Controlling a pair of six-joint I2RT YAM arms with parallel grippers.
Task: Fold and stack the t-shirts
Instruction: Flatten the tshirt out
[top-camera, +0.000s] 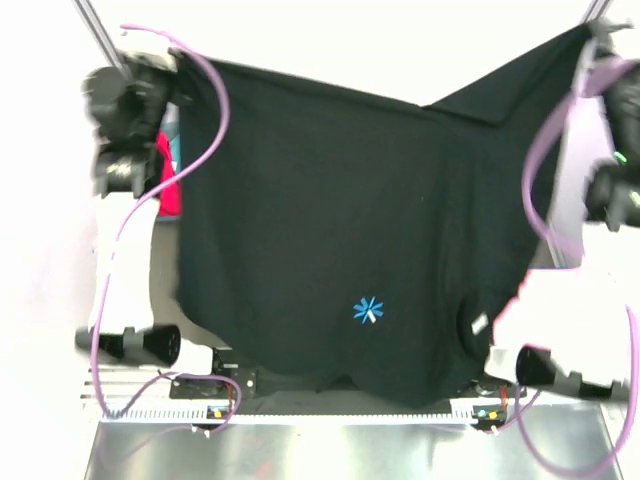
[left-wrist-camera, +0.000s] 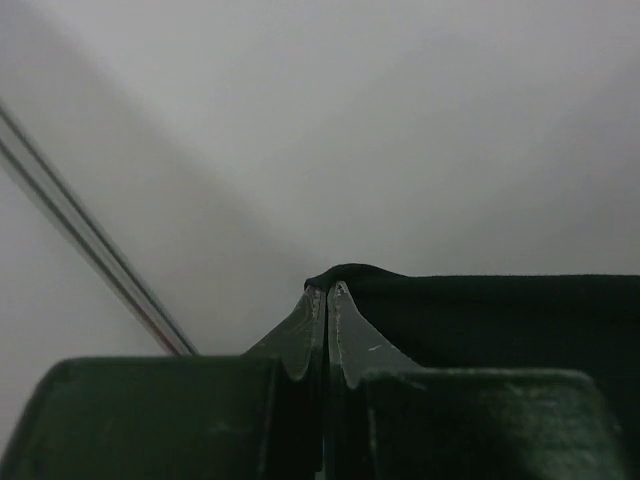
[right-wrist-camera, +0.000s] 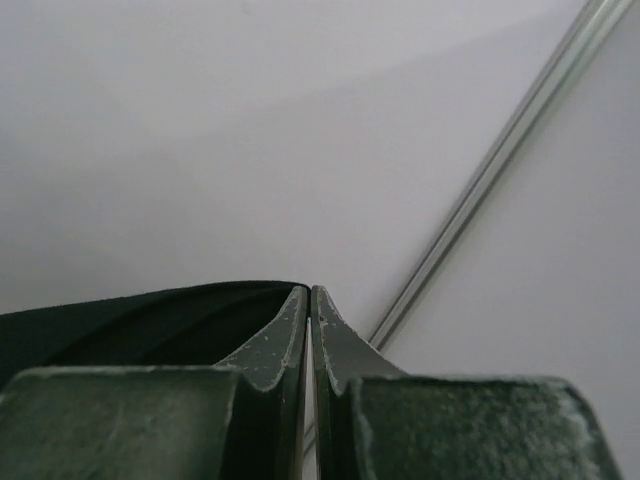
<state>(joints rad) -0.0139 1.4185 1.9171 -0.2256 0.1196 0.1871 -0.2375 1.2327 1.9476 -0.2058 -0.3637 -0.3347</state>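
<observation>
One black t-shirt fills the top view, its blue starburst logo near the arm bases and red cloth showing at its left edge. The wrist views reveal the pinch: the left gripper and right gripper are each pressed together on black cloth, both arms stretched to the shirt's far corners.

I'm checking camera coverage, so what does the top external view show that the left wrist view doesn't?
Top external only: the full spread of the large black cloth t-shirt, its light-blue starburst logo, and red cloth beside the left arm. Left wrist only: a close look at the left jaws shut on a shirt corner. Both: the black shirt's fabric near that corner.
</observation>
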